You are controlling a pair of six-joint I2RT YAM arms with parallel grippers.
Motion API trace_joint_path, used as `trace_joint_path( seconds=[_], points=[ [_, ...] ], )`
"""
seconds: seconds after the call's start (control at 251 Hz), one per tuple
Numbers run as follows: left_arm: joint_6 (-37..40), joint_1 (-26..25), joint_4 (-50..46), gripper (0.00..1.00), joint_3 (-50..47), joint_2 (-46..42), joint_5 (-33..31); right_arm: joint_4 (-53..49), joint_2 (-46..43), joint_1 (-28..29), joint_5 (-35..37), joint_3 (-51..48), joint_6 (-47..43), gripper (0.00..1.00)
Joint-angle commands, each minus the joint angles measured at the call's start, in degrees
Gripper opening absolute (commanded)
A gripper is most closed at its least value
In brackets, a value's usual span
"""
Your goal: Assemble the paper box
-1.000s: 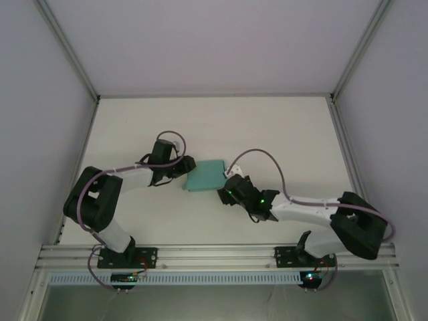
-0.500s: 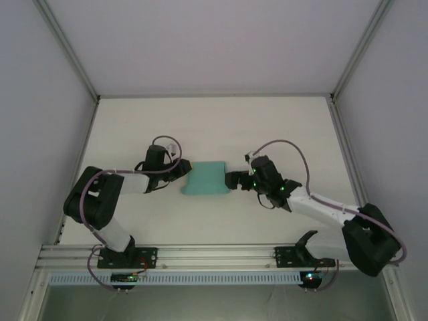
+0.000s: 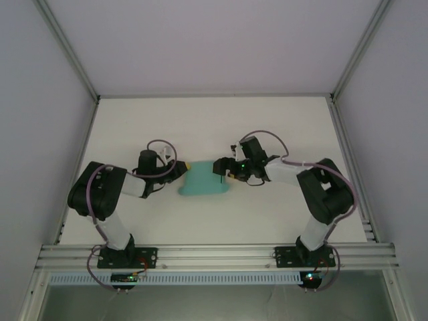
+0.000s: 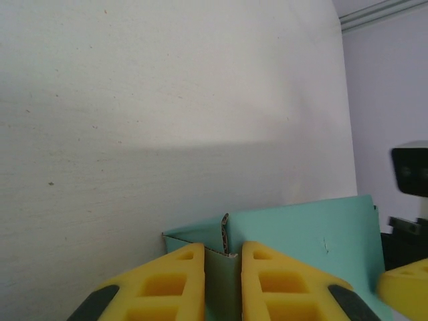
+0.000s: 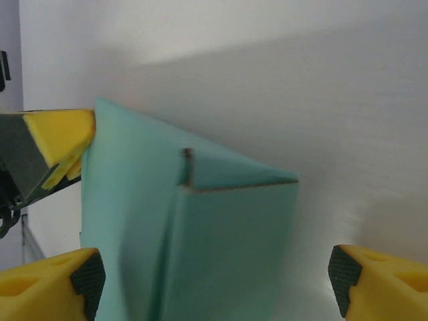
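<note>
- White matte desk (image 3: pixel 200 127): takes the middle of the top view. Grey enclosure walls (image 3: pixel 40 134) stand on its left, right and far sides. An aluminium rail (image 3: pixel 214 255) along the bottom edge carries both arm bases.
- Right arm (image 3: pixel 321 194): black and white, lower right of the top view, folded back on itself and reaching left toward frame centre.
- Left arm (image 3: pixel 100 200): black and white, lower left of the top view, reaching right toward frame centre.
- Teal-green thin-card paper box (image 3: pixel 204 182): lies on the desk just below the centre of the top view, between the two pincers.
  - It is partly folded. The right wrist view has a raised corner right of centre, with a creased panel running down to the lower left.
  - The left wrist view has a broad flat panel at lower right and a short upright wall edge at bottom centre.
- Left pincer (image 3: pixel 180 168): sits at the left end of the paper box.
  - In the left wrist view the left pincer (image 4: pixel 223 249) is partly open around the upright card wall, one yellow finger (image 4: pixel 167 281) on each side and the card not yet pinched between.
  - One of its yellow tips also shows at the upper left of the right wrist view, against the paper box's far corner.
- Right pincer (image 3: pixel 221 167): sits at the upper right edge of the paper box in the top view, spread wide and gripping nothing.
  - In the right wrist view the right pincer (image 5: pixel 215 273) has its yellow fingers at the bottom left and bottom right corners, with the paper box between them.
  - The finger at bottom right is clearly apart from the card. The one at bottom left is just beside the card edge; can't tell if it touches.
</note>
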Motion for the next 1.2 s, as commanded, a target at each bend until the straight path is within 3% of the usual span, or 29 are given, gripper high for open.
trace_joint_path(
  seconds=[0.0,0.18,0.303,0.431,0.475,0.559,0.571,0.718,0.79,0.886,1.197],
  points=[
    [0.13,0.66,-5.67,0.12,-2.78,3.58,-2.06,5.44,3.14,-0.02,-9.88,1.71,4.89,0.78],
    [0.44,0.60,-1.64,0.16,-3.22,3.97,-0.09,20.83,5.06,-0.44,-14.88,-0.60,15.72,0.55],
    [1.88,0.59,0.01,0.24,-1.84,2.19,3.10,20.38,2.90,-1.57,-14.20,-1.42,16.06,0.39],
    [4.65,0.25,-2.06,0.36,1.20,-2.93,4.11,17.28,-1.01,-2.77,-13.03,-2.17,15.39,0.36],
    [6.75,-0.23,-4.18,0.50,2.67,-5.37,3.91,14.63,-2.60,-3.19,-12.51,-2.09,14.61,0.36],
    [13.80,-2.52,-10.52,0.97,5.63,-11.45,0.72,7.92,-6.82,-4.40,-10.14,-1.77,12.52,0.36],
    [15.22,-3.03,-11.82,1.00,6.07,-12.45,-0.09,6.58,-7.45,-4.60,-9.58,-1.57,12.18,0.36],
    [38.78,-14.23,-28.66,1.00,11.63,-24.42,-19.68,-18.27,-15.80,-9.15,-1.19,3.66,5.39,0.41],
    [51.40,-21.86,-29.56,1.00,11.33,-28.57,-28.19,-31.15,-19.04,-12.08,2.90,7.89,2.91,0.40],
    [65.08,-29.15,-26.74,1.00,9.24,-31.27,-32.57,-40.62,-22.61,-15.72,4.26,12.00,4.32,0.41],
    [83.36,-41.50,-16.86,1.00,12.37,-21.43,-47.42,-48.42,-26.19,-21.83,-8.50,14.50,17.09,0.37]
  ],
)
